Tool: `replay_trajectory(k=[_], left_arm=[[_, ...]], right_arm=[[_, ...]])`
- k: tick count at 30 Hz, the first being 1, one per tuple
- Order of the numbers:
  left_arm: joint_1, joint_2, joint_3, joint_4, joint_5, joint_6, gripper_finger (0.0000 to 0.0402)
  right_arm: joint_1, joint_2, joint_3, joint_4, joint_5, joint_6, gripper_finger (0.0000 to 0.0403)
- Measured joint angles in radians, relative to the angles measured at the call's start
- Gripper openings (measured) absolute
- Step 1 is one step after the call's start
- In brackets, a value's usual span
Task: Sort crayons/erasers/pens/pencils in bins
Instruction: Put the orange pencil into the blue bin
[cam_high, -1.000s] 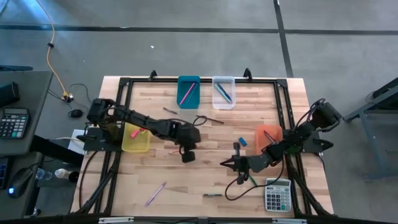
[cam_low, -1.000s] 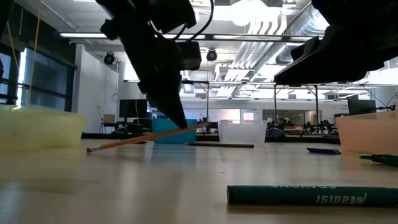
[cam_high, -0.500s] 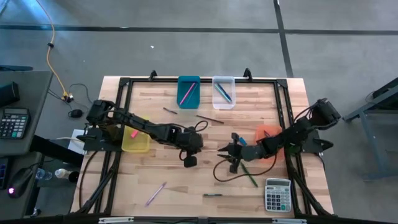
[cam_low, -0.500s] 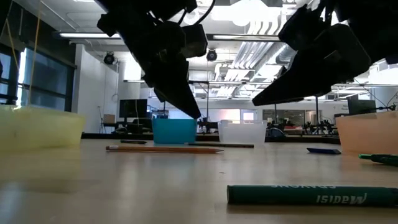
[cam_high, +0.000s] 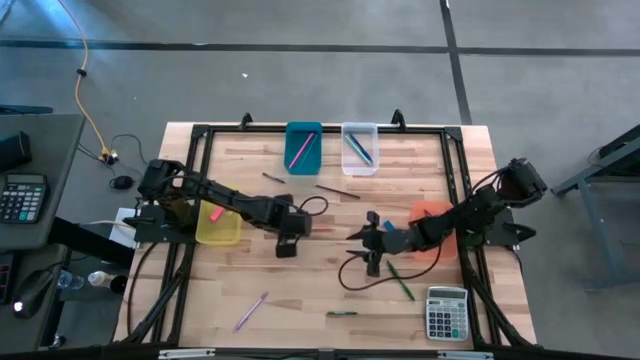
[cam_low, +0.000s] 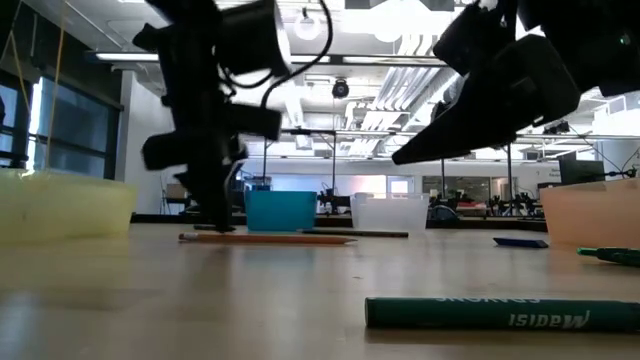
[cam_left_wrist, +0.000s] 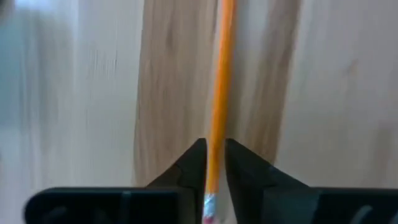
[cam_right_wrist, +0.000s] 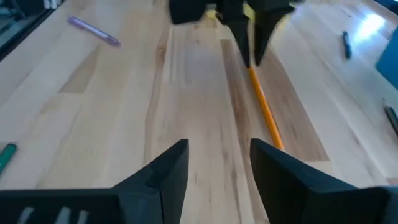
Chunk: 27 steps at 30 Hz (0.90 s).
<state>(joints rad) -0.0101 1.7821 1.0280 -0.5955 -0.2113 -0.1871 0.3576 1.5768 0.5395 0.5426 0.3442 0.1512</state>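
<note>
- A green marker (cam_low: 500, 313) lies closest in the low view, flat on the tabletop (cam_low: 150, 300). You can read upside-down letters on it there. From above they cannot be read.
- A grey calculator (cam_high: 447, 311) and a purple crayon (cam_high: 250, 310) sit near the front edge. Only the high view shows the calculator.
- An orange pencil (cam_low: 265, 239) lies flat in the middle of the tabletop.
- The left pincer (cam_high: 285, 235) is down at one end of the pencil. The left wrist view shows its two fingers (cam_left_wrist: 193, 168) a little spread, one on each side of the pencil's eraser end.
- The right pincer (cam_high: 368, 240) hangs above the tabletop near the other end. In the right wrist view its fingers (cam_right_wrist: 165, 171) are spread wide with nothing between them.
- A blue eraser (cam_high: 390, 228) lies on the wood beside the orange bin (cam_high: 432, 208).
- A pink eraser (cam_high: 214, 214) sits in the yellow bin (cam_high: 218, 236). The low view shows only that bin's cloudy wall.
- The teal bin (cam_high: 303, 127) and the clear bin (cam_high: 359, 128) stand side by side at the far edge. From above, each has thin sticks inside.
</note>
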Motion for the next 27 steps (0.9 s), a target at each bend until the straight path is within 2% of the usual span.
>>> replay_trajectory(k=[6, 10, 13, 20, 27], left_arm=[[0.021, -0.005, -0.060, 0.018, 0.014, 0.028, 0.0101], [0.024, -0.008, -0.097, 0.057, 0.024, 0.033, 0.0113], [0.023, -0.008, -0.101, 0.061, 0.041, 0.041, 0.0097], [0.010, -0.007, -0.105, 0.098, 0.077, 0.095, 0.0013], [0.008, -0.009, -0.137, 0.186, 0.081, 0.097, 0.0007]], right_arm=[[0.000, 0.000, 0.051, -0.083, -0.007, -0.029, 0.0165], [0.000, 0.000, 0.070, -0.119, -0.008, -0.030, 0.0165], [-0.005, 0.000, 0.070, -0.122, -0.008, -0.051, 0.0165], [-0.069, 0.000, 0.070, -0.180, -0.042, 0.005, 0.0165], [-0.132, 0.000, 0.070, -0.195, -0.099, -0.002, 0.0165]])
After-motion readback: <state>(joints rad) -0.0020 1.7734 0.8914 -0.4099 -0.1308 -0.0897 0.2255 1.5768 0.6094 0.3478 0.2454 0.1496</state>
